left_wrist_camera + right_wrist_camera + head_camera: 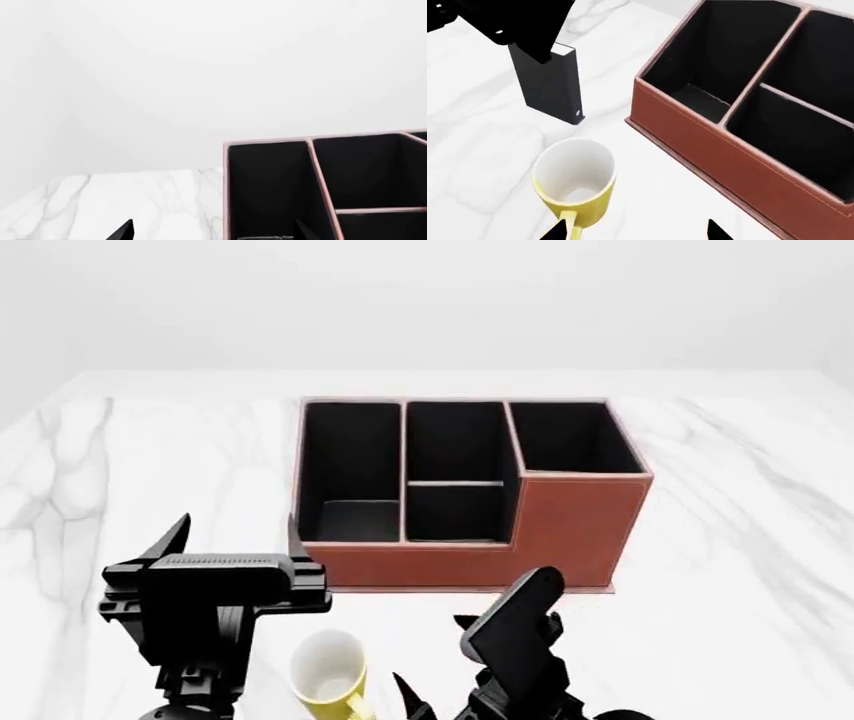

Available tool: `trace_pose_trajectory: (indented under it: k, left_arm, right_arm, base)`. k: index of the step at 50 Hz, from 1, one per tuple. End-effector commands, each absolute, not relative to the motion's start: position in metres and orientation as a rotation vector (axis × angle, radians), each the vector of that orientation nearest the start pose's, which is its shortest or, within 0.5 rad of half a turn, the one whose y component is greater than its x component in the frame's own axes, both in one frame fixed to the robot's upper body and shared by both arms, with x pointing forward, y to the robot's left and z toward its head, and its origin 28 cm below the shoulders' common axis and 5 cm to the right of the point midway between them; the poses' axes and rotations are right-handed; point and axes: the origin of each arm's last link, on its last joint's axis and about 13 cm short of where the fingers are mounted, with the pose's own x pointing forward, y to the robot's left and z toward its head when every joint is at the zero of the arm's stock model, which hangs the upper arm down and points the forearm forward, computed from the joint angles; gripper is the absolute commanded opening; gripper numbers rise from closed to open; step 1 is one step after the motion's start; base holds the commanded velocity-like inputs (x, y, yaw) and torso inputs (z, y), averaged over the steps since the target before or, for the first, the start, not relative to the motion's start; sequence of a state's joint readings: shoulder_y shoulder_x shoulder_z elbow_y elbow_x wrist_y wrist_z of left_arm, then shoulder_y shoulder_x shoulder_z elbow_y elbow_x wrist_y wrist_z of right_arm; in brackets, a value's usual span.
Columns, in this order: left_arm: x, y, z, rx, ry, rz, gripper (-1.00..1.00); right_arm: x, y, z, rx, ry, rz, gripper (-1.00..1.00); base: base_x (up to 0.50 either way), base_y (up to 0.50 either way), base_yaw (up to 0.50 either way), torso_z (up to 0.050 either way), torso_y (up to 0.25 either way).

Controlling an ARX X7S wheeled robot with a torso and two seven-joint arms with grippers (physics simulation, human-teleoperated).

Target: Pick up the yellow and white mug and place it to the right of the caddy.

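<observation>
Mug [330, 670] in yellow and white is seen upright on the white marble desk [747, 540], its white inside open to the top and its yellow handle turned toward the robot. It is placed just in front of the caddy [534, 530], near that box's left front corner and apart from it. The caddy's black-lined compartments are seen from above, the taller section at its right end. In the right wrist view a flat black finger of the left gripper is seen beyond the mug. The left gripper [238, 535] is held wide open above the desk, left of the mug. The right gripper [634, 231] is held open too, nothing between its fingertips, close to the mug's handle side.
</observation>
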State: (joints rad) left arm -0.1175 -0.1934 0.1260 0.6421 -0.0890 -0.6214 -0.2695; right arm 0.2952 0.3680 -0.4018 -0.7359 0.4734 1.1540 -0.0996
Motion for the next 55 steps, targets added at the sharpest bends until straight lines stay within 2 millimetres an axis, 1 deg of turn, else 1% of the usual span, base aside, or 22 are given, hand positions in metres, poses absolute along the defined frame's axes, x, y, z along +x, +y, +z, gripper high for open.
trace_pose_trajectory:
  k: [1,19,32,43,55]
  left_arm:
    - [0.208,0.212,0.124,0.109,-0.132,0.097,1.00]
    - [0.207,0.214,0.122,0.101,-0.132,0.095,1.00]
    - [0.206,0.214,0.123,0.098,-0.136,0.094,1.00]
    - [0.206,0.213,0.124,0.100,-0.140,0.091,1.00]
    - [0.205,0.213,0.124,0.101,-0.142,0.089,1.00]
  right_arm:
    - [0.190,-0.064,0.113,-0.251,0.360,0.779,1.00]
    - [0.196,-0.044,0.096,-0.266,0.398,0.832,1.00]
    - [0.203,-0.038,0.083,-0.248,0.439,0.849,1.00]
    - [0.218,-0.034,0.063,-0.231,0.509,0.849,1.00]
    - [0.225,-0.028,0.045,-0.224,0.575,0.879,1.00]
  base:
    - [0.00,0.00,0.00,0.000,0.000]
    - [0.00,0.00,0.00,0.000,0.000]
    - [0.00,0.00,0.00,0.000,0.000]
    - [0.00,0.00,0.00,0.000,0.000]
    - [0.00,0.00,0.00,0.000,0.000]
